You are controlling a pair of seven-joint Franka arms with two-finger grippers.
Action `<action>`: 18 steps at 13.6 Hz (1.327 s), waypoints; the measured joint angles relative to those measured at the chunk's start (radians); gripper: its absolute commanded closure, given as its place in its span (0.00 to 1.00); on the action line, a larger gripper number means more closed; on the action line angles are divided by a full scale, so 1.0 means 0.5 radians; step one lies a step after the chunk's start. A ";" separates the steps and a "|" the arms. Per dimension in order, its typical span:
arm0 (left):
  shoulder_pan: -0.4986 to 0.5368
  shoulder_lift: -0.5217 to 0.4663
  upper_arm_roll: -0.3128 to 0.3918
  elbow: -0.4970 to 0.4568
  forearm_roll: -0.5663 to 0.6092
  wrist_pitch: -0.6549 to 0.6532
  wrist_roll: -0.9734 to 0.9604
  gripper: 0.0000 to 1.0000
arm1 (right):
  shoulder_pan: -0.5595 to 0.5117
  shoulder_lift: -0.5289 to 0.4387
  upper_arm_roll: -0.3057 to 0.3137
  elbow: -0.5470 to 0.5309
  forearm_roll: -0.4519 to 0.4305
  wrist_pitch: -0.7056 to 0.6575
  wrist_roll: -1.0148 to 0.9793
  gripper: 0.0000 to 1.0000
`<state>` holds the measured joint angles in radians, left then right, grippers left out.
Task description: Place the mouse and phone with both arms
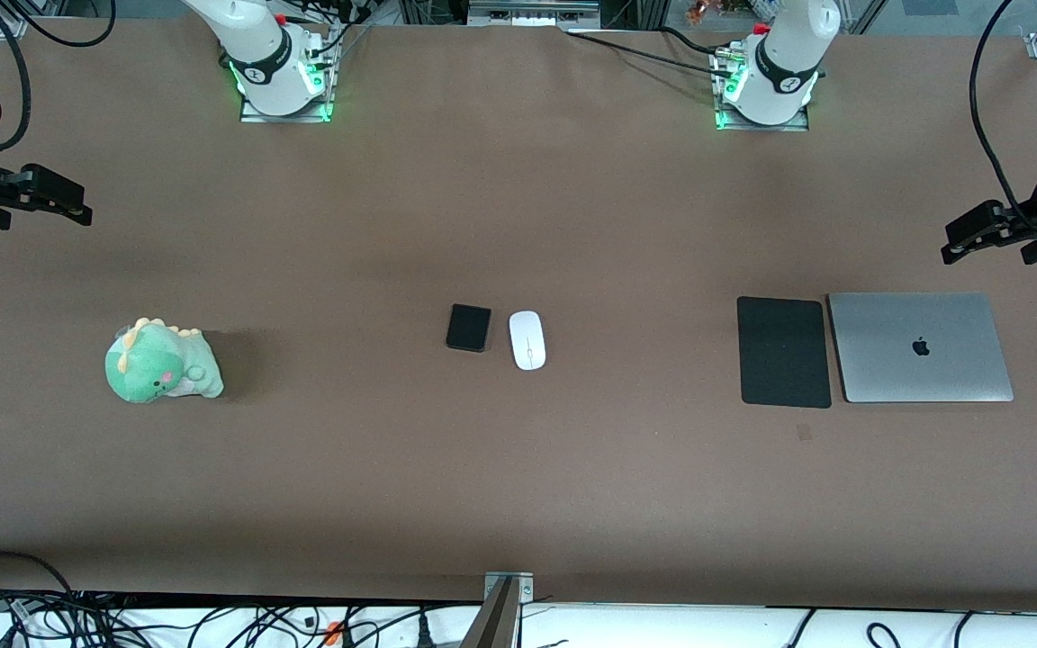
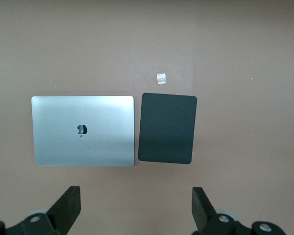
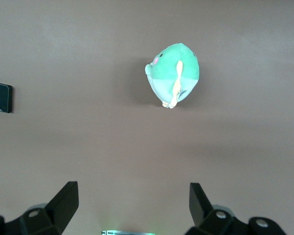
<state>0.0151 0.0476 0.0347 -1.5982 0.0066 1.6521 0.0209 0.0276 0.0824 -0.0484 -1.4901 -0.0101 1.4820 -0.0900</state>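
White mouse (image 1: 527,339) lies beside the black phone (image 1: 468,327) mid-table. Left gripper (image 2: 136,205) and right gripper (image 3: 134,203) hang wide open, empty, over opposite table ends.

Phone (image 1: 468,327) just beside mouse (image 1: 527,339), toward right arm's end

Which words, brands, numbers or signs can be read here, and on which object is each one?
No readable words or numbers.
Apple logo, a sign without letters: on the lid of the closed silver laptop.
Small round emblems on the arm bases: too small to read.
The phone, mouse and mouse pad: no marking visible.
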 measured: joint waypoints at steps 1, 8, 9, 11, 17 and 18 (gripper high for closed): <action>0.001 0.000 0.000 0.000 0.000 0.000 0.001 0.00 | 0.000 0.000 0.000 0.000 0.000 0.000 0.000 0.00; 0.022 0.001 0.006 0.041 0.000 0.011 0.003 0.00 | 0.001 0.000 0.003 0.000 0.000 0.002 0.000 0.00; 0.022 0.004 0.006 0.041 0.000 0.011 0.004 0.00 | 0.001 0.000 0.003 0.000 0.000 0.003 0.000 0.00; 0.022 0.022 0.005 0.042 0.000 0.013 0.006 0.00 | 0.001 0.000 0.003 0.000 0.000 0.005 0.000 0.00; 0.016 0.138 -0.019 0.063 0.000 0.020 0.005 0.00 | 0.001 0.000 0.011 0.000 -0.011 0.036 0.000 0.00; 0.018 0.156 -0.015 0.067 0.000 0.010 0.003 0.00 | 0.001 0.000 0.013 0.001 -0.011 0.041 0.000 0.00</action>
<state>0.0241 0.1255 0.0272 -1.5647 0.0066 1.6569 0.0227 0.0281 0.0824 -0.0421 -1.4898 -0.0158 1.5028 -0.0900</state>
